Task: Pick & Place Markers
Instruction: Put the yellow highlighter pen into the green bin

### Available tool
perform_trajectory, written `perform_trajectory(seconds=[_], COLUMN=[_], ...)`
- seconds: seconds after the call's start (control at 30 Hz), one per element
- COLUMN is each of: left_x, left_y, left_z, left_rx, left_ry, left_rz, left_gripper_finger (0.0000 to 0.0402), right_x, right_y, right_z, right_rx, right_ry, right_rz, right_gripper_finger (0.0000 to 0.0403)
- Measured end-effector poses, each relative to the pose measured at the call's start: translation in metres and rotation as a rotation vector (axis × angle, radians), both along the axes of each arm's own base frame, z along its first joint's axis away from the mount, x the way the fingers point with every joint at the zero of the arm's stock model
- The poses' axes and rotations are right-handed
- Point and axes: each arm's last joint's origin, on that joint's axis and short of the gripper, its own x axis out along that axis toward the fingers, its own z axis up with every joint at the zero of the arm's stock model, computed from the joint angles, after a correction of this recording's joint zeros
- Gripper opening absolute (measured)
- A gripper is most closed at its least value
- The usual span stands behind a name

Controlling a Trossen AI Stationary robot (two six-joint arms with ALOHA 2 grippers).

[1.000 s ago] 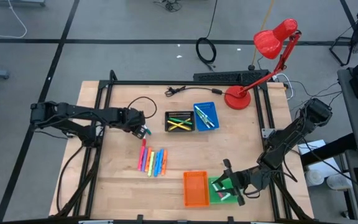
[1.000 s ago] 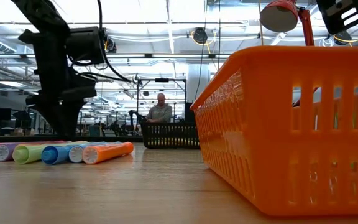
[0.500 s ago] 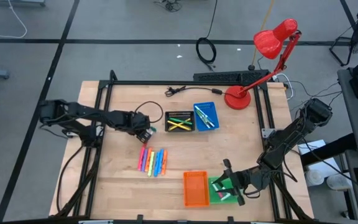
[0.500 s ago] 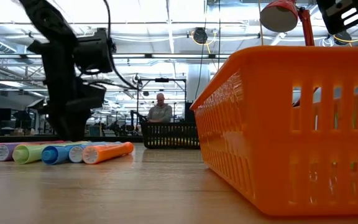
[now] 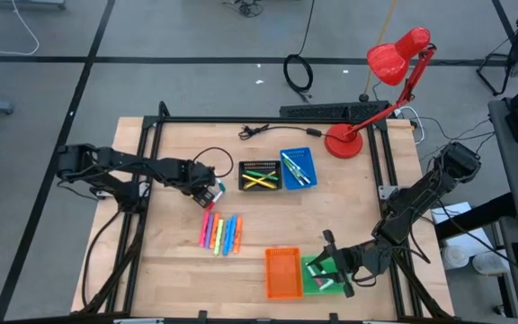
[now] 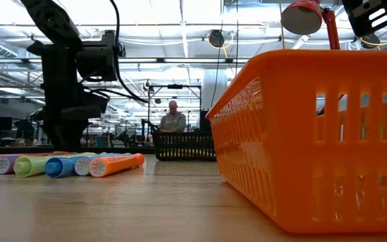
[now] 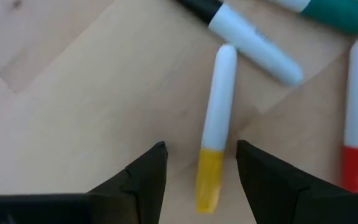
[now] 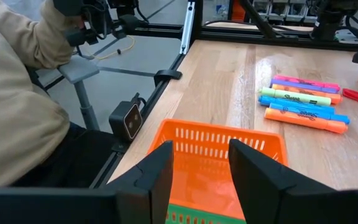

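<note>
L gripper (image 7: 197,171) hung open over white/yellow marker (image 7: 216,124) w/ other markers (image 5: 219,234) just beside. R gripper (image 8: 201,165), open, sat above orange tray (image 8: 216,149); black tray (image 5: 260,176) & red lamp (image 5: 394,63) farther off.

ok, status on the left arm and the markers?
Left gripper open over white-and-yellow marker. Right gripper open above orange tray. Nothing blocking.
</note>
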Motion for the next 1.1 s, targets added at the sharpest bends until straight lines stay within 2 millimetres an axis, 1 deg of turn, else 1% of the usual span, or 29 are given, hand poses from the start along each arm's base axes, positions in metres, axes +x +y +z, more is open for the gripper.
perform_trajectory(seconds=[0.23, 0.3, 0.4, 0.57, 0.6, 0.77, 0.83, 0.93, 1.0, 1.1], left_x=[-0.001, -0.001, -0.001, 0.001, 0.0, -0.006, -0.01, -0.014, -0.013, -0.004], left_y=[-0.003, -0.003, -0.003, -0.003, -0.003, -0.004, -0.005, -0.008, -0.012, -0.021], left_z=[0.0, -0.001, -0.001, -0.001, -0.001, -0.001, 0.002, 0.01, 0.019, 0.039], left_rx=[-0.001, -0.003, -0.004, -0.012, -0.014, -0.015, 0.009, 0.051, 0.089, 0.167], left_ry=[0.013, 0.013, 0.013, 0.001, 0.005, 0.071, 0.097, 0.079, 0.022, -0.177], left_rz=[-0.025, -0.026, -0.049, -0.091, -0.103, -0.11, -0.118, -0.172, -0.23, -0.341], left_gripper_finger=[0.0194, 0.0185, 0.0148, 0.0048, 0.0034, 0.0033, 0.0033, 0.0033, 0.0033, 0.0033], right_x=[0.0, 0.0, 0.0, 0.0, 0.0, 0.0, 0.001, 0.004, 0.008, 0.014], right_y=[0.0, 0.0, 0.0, 0.0, 0.0, 0.0, -0.001, -0.005, -0.008, -0.015], right_z=[0.0, 0.0, 0.0, 0.0, 0.0, 0.0, 0.0, 0.0, 0.0, 0.0], right_rx=[-0.001, -0.001, -0.001, -0.001, -0.001, -0.002, -0.002, -0.001, 0.0, 0.001], right_ry=[0.0, 0.0, 0.001, 0.001, 0.001, 0.001, 0.001, 0.0, 0.0, 0.0], right_rz=[0.0, 0.0, 0.0, 0.0, 0.0, -0.001, -0.007, -0.027, -0.047, -0.08], right_gripper_finger=[0.014, 0.014, 0.0141, 0.0141, 0.0141, 0.0141, 0.0141, 0.0141, 0.0141, 0.0139])
